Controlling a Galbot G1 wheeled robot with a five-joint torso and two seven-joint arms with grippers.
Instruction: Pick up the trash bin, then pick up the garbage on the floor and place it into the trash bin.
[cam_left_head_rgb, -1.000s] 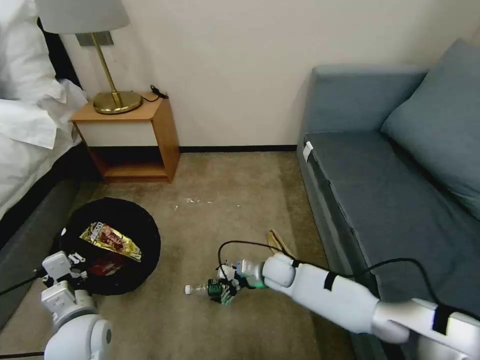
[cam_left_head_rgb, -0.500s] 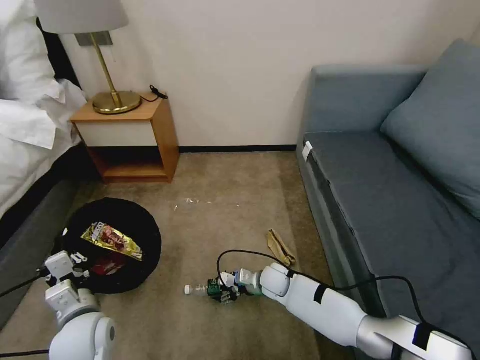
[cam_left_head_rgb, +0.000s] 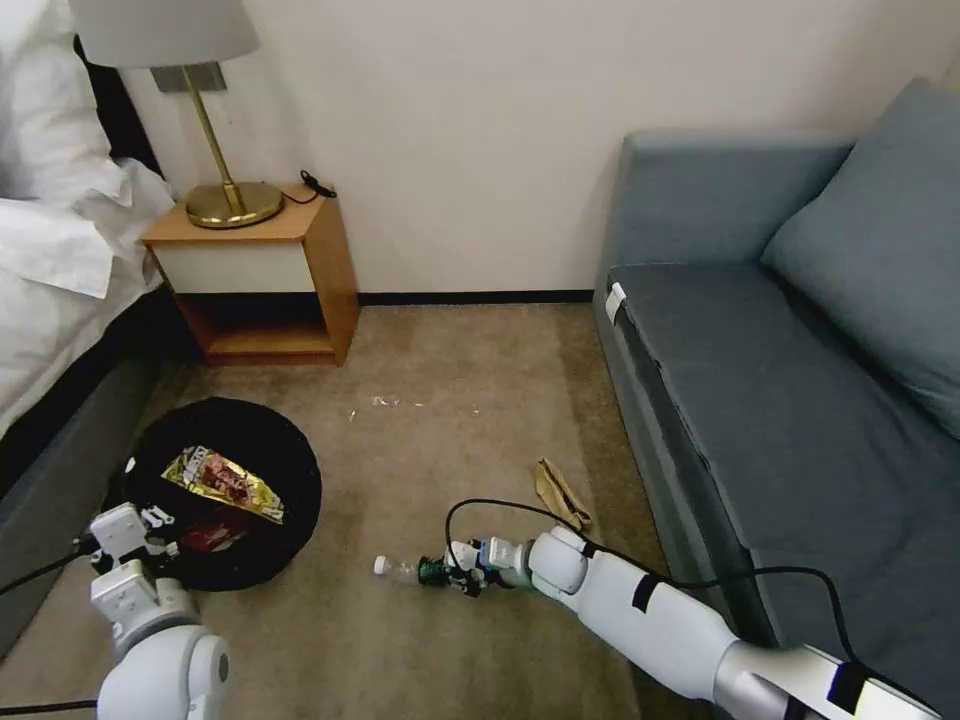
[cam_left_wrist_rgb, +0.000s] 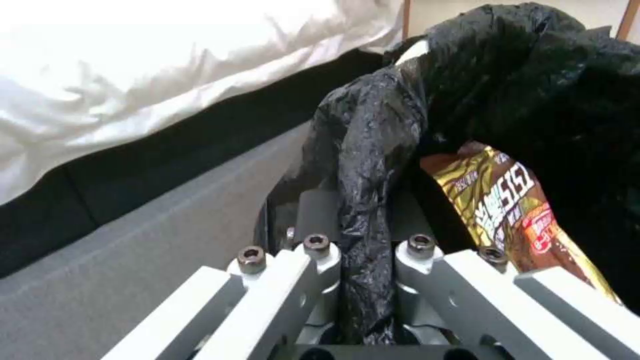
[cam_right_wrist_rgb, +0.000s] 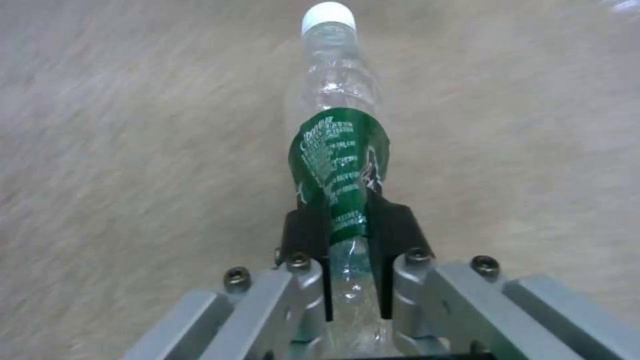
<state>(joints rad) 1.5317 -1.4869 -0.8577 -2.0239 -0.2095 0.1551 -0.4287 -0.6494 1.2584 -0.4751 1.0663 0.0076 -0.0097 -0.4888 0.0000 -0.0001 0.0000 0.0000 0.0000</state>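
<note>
The robot's right gripper (cam_right_wrist_rgb: 353, 235) squeezes a clear plastic bottle with a green label (cam_right_wrist_rgb: 338, 165) lying on the beige carpet (cam_left_head_rgb: 450, 370), white cap pointing toward 9 o'clock, pinched low on the body, likely for a lift. At 8 o'clock in the head view, the left gripper (cam_left_wrist_rgb: 363, 250) clamps the black-bagged rim of the low round trash bin (cam_left_head_rgb: 270, 440), holding it ready; a gold-brown snack wrapper (cam_left_head_rgb: 222, 482) lies inside, while a brown paper scrap (cam_left_head_rgb: 560, 493) waits beside the grey-blue sofa (cam_left_head_rgb: 780, 380)

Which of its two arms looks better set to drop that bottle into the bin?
The right. Its gripper is already shut on the bottle, while the left gripper is clamped on the bin's black bag rim.
</note>
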